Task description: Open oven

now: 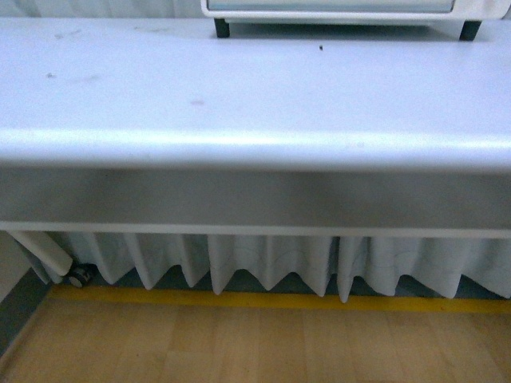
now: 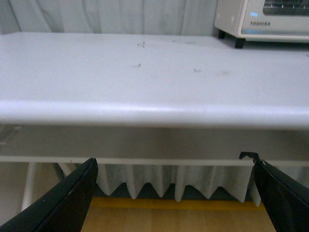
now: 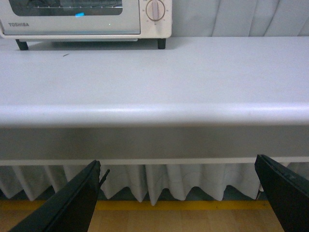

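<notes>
Spanning the front view, a pale counter (image 1: 255, 96) with a rounded front edge is seen, marked by a few faint smudges and specks. The oven (image 3: 72, 21) is set toward the back on black feet, its door shut, well apart from both arms. White pleated cloth (image 1: 271, 263) is hung beneath the counter, above a yellow stripe (image 1: 279, 301) and wooden floor (image 1: 239, 343). The left gripper (image 2: 171, 162) and right gripper (image 3: 178, 163) are held wide and empty before the counter's front edge.

White table (image 1: 239, 96) above pleated cloth (image 1: 271, 263), wooden floor (image 1: 239, 343).
</notes>
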### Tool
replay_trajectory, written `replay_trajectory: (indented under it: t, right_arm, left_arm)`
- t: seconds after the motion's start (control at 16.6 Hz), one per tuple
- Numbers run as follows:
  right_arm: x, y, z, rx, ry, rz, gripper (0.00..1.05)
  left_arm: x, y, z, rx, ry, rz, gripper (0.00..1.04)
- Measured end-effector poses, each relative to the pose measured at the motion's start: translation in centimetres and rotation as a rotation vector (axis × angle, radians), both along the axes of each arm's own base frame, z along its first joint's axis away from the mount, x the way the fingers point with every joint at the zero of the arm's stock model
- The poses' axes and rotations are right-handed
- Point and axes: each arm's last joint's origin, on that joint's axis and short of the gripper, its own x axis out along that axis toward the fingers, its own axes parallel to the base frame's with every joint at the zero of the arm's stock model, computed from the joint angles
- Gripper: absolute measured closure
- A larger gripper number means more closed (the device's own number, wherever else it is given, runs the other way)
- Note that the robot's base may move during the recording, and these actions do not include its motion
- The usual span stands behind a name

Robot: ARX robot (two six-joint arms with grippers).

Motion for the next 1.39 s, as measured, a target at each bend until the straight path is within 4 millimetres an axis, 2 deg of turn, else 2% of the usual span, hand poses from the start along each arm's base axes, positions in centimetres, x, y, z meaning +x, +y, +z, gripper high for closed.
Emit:
replay_trajectory:
  t: [1.39]
  right_arm:
    - [0.00, 0.00, -0.01, 0.000, 0.001, 0.000, 0.06]
  left_arm:
    - [0.00, 0.00, 0.02, 0.002, -0.001, 0.000, 0.07]
